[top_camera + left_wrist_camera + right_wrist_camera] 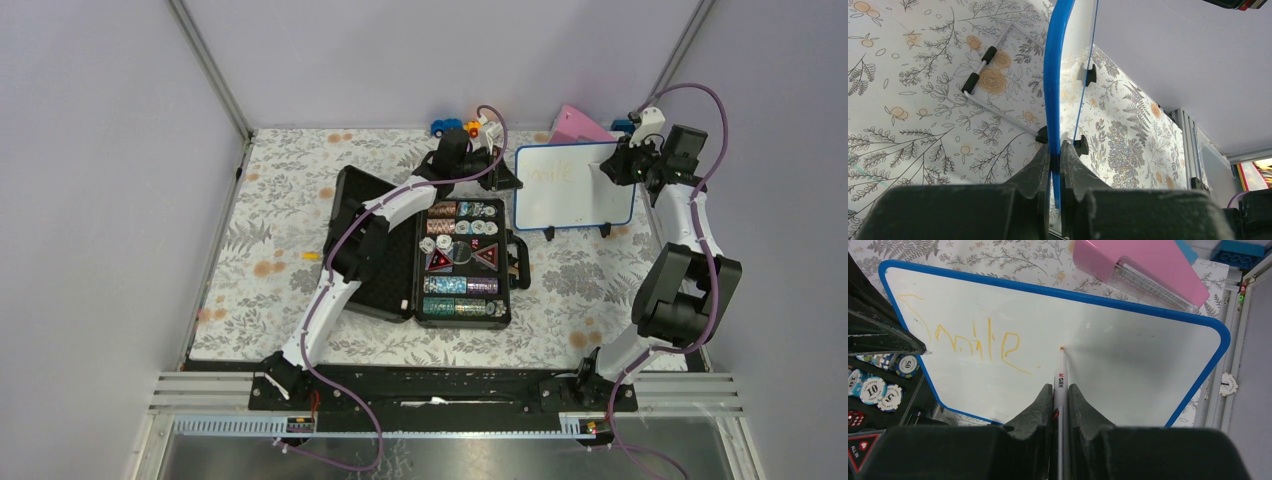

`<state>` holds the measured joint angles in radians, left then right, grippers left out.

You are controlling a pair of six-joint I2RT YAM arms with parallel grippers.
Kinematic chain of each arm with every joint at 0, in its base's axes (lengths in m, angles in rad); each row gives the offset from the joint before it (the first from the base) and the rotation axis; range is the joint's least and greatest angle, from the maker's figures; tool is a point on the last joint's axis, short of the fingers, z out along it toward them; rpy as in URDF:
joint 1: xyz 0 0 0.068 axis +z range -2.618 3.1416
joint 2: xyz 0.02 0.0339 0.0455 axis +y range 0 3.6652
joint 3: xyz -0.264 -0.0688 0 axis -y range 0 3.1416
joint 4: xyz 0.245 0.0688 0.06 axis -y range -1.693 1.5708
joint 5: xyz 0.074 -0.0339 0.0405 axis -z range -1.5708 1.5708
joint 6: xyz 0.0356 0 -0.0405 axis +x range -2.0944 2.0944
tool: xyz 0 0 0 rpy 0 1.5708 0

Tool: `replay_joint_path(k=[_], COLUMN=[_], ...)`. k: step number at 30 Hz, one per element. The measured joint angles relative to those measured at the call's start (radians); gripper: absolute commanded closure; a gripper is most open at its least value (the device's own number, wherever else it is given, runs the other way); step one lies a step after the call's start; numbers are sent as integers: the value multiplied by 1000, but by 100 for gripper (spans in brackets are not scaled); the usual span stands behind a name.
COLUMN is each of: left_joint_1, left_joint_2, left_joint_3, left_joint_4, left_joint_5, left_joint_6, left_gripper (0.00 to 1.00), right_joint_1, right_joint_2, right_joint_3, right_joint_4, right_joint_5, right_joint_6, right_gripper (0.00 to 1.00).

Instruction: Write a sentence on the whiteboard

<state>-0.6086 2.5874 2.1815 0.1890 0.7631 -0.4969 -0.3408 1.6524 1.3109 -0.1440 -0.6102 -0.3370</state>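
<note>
The whiteboard stands on its black feet at the back right, white with a blue frame. My left gripper is shut on its blue left edge; it shows in the top view too. My right gripper is shut on a white marker whose orange tip touches the board near its middle. The sentence, pale orange letters reading "Smile", sits left of the tip. In the top view the right gripper is at the board's upper right.
An open black case of poker chips lies at mid-table, just left of the board. A pink wedge-shaped object and blue blocks lie behind the board. Toy cars sit at the back wall. A round chip lies by the right rail.
</note>
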Motion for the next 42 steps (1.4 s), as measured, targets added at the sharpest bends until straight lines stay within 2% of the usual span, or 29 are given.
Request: replay_joint_path(k=[42], left_joint_1=[-2], left_joint_2=[0], left_joint_3=[0], left_joint_4=[0], left_joint_5=[-3], left_joint_6=[-9], left_gripper=[100], right_joint_1=[35], right_joint_2=[-14], right_joint_3=[-32], right_joint_4=[-32], right_joint_5=[24], right_joint_6=[-71], right_gripper=[100])
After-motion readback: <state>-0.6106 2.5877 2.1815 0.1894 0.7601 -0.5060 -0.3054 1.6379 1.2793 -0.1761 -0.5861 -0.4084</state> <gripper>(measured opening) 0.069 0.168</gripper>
